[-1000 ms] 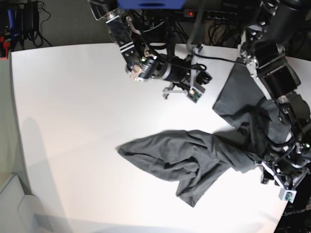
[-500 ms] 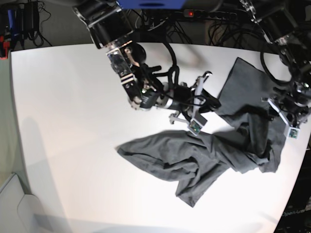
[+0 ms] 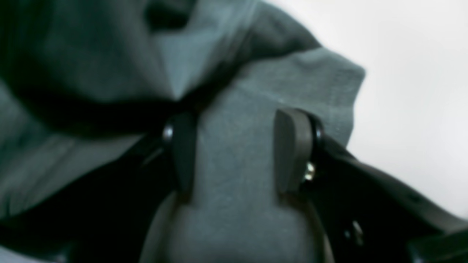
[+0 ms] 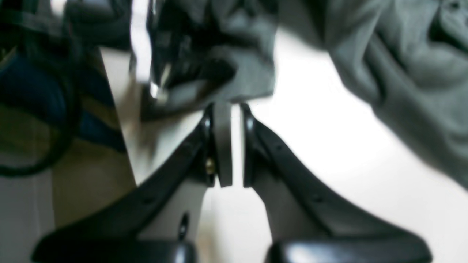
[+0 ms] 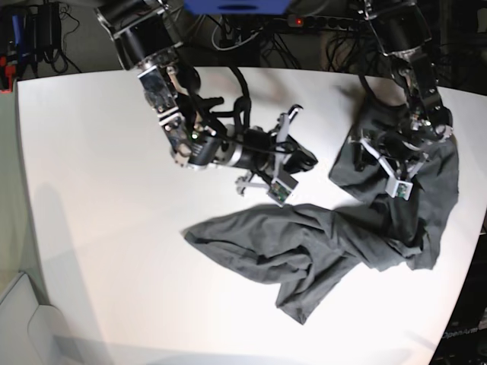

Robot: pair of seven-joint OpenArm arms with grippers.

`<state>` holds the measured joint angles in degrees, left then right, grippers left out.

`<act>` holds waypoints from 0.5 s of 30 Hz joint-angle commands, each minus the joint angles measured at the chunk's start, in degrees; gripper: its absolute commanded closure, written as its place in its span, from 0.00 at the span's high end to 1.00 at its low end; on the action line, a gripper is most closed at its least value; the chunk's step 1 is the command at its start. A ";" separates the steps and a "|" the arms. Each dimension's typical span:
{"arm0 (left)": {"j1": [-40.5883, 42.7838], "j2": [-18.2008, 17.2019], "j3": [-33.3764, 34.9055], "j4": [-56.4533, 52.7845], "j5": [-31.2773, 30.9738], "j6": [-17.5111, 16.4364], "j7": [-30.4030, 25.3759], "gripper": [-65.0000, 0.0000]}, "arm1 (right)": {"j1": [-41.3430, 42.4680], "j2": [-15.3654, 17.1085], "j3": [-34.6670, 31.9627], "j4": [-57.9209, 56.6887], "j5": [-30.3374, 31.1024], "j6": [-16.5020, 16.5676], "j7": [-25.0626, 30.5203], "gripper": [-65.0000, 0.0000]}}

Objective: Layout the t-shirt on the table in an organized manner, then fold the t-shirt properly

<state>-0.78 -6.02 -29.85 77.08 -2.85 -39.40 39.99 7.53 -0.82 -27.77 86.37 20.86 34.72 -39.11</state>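
Observation:
The dark grey t-shirt [image 5: 304, 251] lies crumpled across the right half of the white table [image 5: 99, 190], one part bunched at the far right. My left gripper [image 5: 374, 156] sits on that bunch. In the left wrist view flat cloth of the t-shirt [image 3: 237, 204] shows in the gap between its fingers [image 3: 292, 149], over the table [image 3: 420, 91]. My right gripper [image 5: 308, 161] hovers left of the bunch. In its wrist view the right gripper [image 4: 234, 109] is shut with nothing in it, and the t-shirt [image 4: 420, 73] is just ahead above the table [image 4: 329, 164].
Cables and a power strip [image 5: 304, 21] run behind the table's far edge. The shirt's right side lies close to the table's right edge [image 5: 475, 228]. The two arms are apart, with only the left one over the far right of the table.
My left gripper has moved from the table's near right edge down and inward to the shirt's right part. The right arm has shifted slightly toward the shirt.

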 commanded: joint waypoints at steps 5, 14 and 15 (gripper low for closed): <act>1.70 -2.73 -0.18 -0.46 3.95 -0.30 1.73 0.51 | 0.60 0.60 4.08 2.38 1.16 0.40 1.27 0.04; 9.00 -12.13 -2.73 1.03 6.94 -0.60 1.38 0.51 | 1.31 0.42 6.63 2.38 1.16 0.40 1.71 0.05; 9.44 -12.75 -4.22 1.73 6.94 -0.60 1.38 0.51 | 1.75 0.42 6.45 2.20 1.16 0.40 1.71 0.05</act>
<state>8.10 -17.98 -33.95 78.81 0.75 -40.45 37.95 7.90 0.14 -21.32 87.66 21.04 34.72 -38.81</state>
